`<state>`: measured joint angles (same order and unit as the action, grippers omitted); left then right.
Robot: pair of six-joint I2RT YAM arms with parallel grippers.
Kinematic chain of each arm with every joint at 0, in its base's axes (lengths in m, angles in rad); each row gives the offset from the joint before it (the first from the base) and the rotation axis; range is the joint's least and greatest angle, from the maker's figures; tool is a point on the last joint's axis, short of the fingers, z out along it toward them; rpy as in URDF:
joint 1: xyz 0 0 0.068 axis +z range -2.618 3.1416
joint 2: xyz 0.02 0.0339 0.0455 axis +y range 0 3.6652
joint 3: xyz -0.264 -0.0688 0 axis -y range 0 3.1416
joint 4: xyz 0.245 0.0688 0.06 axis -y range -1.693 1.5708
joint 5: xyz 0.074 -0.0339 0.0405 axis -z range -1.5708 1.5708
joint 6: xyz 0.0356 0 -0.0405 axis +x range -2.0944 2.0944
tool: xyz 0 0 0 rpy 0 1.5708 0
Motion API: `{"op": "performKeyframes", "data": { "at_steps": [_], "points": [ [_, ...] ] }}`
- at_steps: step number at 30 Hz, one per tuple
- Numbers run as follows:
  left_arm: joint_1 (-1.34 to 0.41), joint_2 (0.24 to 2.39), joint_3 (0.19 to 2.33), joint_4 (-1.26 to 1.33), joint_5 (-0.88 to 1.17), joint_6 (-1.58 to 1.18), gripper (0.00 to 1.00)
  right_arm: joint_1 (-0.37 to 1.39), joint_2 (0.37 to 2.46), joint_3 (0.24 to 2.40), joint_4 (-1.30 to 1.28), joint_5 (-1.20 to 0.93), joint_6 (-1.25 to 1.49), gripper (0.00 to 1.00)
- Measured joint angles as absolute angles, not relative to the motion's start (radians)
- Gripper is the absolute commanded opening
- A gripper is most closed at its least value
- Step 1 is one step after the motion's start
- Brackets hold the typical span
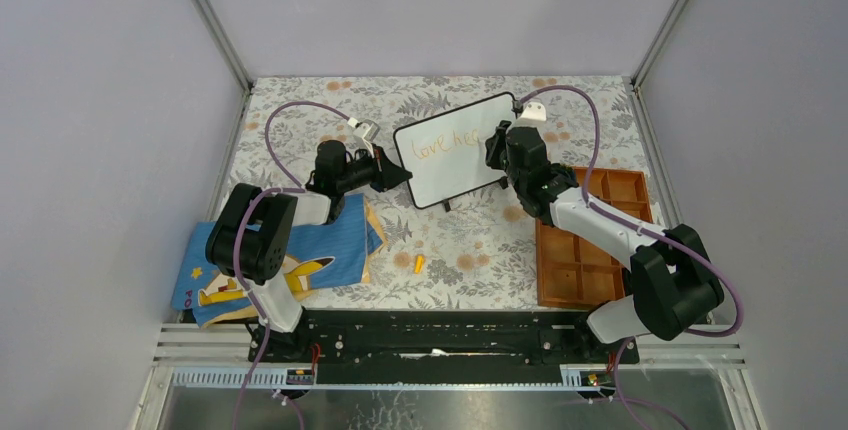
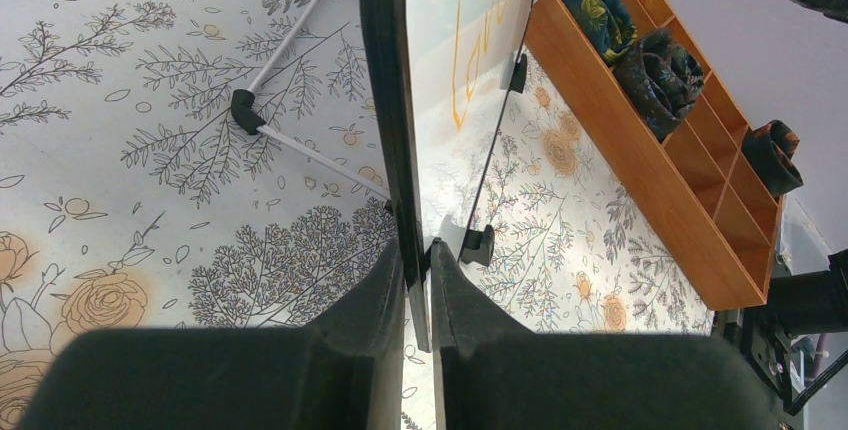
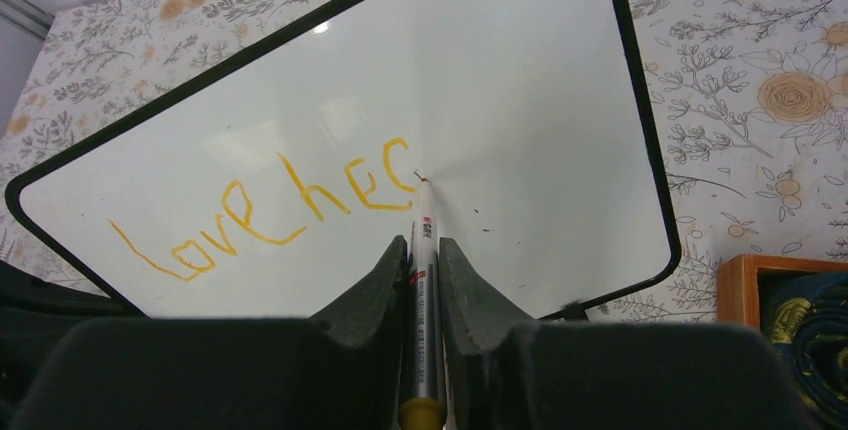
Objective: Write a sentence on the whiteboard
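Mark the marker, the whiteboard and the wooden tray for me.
marker (image 3: 424, 295): right wrist view, white barrel, midway along.
whiteboard (image 1: 458, 176): top external view, bare white face below the writing.
wooden tray (image 1: 562, 288): top external view, bare floor of a near compartment.

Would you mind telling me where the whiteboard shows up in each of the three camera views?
Top external: the whiteboard stands tilted at upper centre.
Left wrist: whiteboard edge-on, from top centre down to the left gripper, clamped on its edge.
Right wrist: whiteboard fills the upper frame; the right gripper holds a marker to it.
Shared landmark: the orange writing on its face, visible in all three.
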<state>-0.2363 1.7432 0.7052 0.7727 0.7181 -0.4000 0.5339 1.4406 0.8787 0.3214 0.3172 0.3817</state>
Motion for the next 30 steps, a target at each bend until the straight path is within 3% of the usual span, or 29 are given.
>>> {"op": "performKeyframes", "data": {
  "at_steps": [30],
  "points": [
    [-0.238, 1.74, 0.706, 0.768, 0.718, -0.391, 0.0, 0.534, 1.459, 0.937, 0.321, 0.33, 0.371, 0.0]
  ]
}}
